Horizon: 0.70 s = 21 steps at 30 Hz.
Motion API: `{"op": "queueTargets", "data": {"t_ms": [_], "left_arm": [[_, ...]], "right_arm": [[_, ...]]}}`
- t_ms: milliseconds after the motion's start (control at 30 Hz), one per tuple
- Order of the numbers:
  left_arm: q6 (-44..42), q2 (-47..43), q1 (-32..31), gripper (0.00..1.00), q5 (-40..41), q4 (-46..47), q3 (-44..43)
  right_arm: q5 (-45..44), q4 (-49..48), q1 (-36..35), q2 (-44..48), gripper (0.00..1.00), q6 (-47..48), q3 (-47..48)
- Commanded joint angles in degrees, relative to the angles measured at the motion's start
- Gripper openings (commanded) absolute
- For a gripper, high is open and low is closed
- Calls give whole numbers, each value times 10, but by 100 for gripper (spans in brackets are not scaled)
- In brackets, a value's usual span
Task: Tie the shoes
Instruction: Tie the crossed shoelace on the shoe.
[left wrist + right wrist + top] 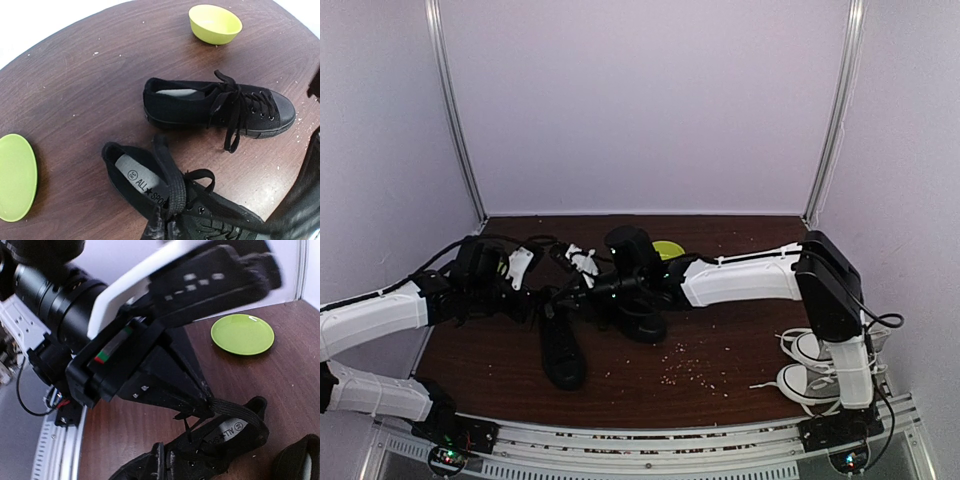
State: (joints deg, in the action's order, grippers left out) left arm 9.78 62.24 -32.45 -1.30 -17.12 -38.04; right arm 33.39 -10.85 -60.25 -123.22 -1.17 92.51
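Pinching a lace [170,185] of the near shoe [125,192] in the clamped left gripper [206,404]; right gripper [162,462] closed, hold unclear; far shoe [200,105] already tied in a bow.

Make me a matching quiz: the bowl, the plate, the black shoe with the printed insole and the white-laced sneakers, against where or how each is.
1. green bowl
2. green plate
3. printed-insole black shoe
4. white-laced sneakers

a. beside the right arm's base
b. lace pinched by the left gripper
c. upright, beyond the other black shoe
d. flat, at the left wrist view's left edge

Pairs: 1c, 2d, 3b, 4a
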Motion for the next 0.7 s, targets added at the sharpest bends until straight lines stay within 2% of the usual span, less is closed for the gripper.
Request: {"op": "queueTargets", "data": {"t_ms": [0,100,167,267,500,667], "left_arm": [[10,0,12,0,41,28,11],[11,1,12,0,41,37,15],[12,5,11,0,39,42,16],[13,12,11,0,39,46,17],[16,24,11,0,41,56,22],[17,34,11,0,40,63,25]], "right_arm": [[120,-154,19,-2,0,-227,1],[123,-245,34,-31,0,-362,17],[133,-271,39,-50,0,-411,31],[142,-214,38,-48,0,-398,56],[168,-69,39,22,0,-355,43],[203,-65,39,47,0,-401,35]]}}
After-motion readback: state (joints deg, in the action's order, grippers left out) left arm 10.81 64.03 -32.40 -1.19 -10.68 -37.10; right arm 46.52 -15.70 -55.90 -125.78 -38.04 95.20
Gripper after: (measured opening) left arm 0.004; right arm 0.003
